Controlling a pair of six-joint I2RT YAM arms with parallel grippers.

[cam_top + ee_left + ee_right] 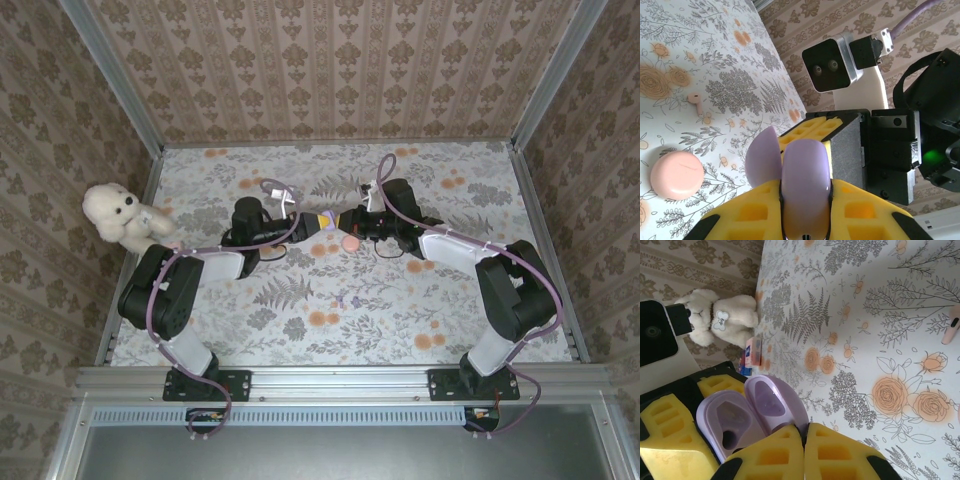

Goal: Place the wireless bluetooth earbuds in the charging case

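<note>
The lilac charging case hangs above the table, hinged open, with my left gripper shut on its body. The right wrist view looks into both halves: the base with a dark cavity, and the lid. My right gripper is shut, pinching the lid's edge. From above, the left gripper and the right gripper meet tip to tip at the case. One pink earbud lies on the flowered table, also at the frame edge as the earbud.
A round pink case lies on the table just below the grippers, seen from above as the pink case. A white teddy bear sits at the left edge of the table, with a small box beside it.
</note>
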